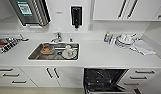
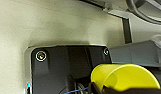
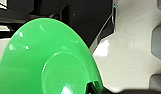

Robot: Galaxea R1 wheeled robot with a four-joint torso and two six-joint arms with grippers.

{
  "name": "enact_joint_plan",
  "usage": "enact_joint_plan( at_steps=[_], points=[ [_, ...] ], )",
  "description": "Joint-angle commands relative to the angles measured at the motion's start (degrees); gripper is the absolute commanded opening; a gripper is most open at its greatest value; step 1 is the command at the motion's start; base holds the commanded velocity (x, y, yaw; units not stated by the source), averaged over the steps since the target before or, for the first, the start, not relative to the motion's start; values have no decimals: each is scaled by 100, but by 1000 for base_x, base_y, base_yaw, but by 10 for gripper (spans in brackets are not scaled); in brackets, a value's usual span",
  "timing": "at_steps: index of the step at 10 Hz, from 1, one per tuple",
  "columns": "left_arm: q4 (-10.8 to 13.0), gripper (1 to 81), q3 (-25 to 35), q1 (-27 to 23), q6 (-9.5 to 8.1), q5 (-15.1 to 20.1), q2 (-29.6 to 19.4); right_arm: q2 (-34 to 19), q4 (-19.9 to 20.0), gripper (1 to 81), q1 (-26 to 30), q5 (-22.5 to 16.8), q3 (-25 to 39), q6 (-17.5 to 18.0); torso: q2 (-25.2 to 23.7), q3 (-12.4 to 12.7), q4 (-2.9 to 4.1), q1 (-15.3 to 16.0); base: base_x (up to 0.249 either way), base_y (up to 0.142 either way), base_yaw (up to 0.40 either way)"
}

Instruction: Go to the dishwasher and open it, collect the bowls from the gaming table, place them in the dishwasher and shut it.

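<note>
Facing a white counter [image 1: 101,53] with the dishwasher [image 1: 103,80] open at lower right; left gripper [image 2: 97,88] grips a yellow bowl [image 2: 123,76], right gripper [image 3: 92,87] a green bowl [image 3: 46,60]

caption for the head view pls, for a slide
White kitchen counter with a steel sink holding dishes, and the open dishwasher with its dark interior showing below the counter.
</note>
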Motion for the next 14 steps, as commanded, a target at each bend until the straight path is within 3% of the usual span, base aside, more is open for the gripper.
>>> enact_joint_plan(
  at_steps=[1,4,8,10,11,14],
  points=[
    [-216,10,520,-863,-41,784,-544,-196,10,10,15,-372,-188,10,0,0,0,0,0,0,0],
    [-295,10,776,-1793,-41,1514,-552,-187,-16,10,23,-372,-153,10,2,-2,0,0,0,0,0],
    [-646,10,960,-3235,-41,2613,-412,-135,-43,10,15,-364,-144,1,5,-7,0,0,0,0,0],
    [-734,10,1066,-3841,-41,2709,-219,-117,-43,10,23,-364,-144,-8,7,-11,0,0,0,0,0],
    [-822,10,1039,-4096,-50,2955,-18,-117,-43,10,23,-364,-144,-8,7,-11,0,2,0,0,0],
    [-814,10,970,-4747,-453,3018,685,-91,-43,10,41,-364,-144,-8,11,-13,0,7,0,0,0]
  ],
)
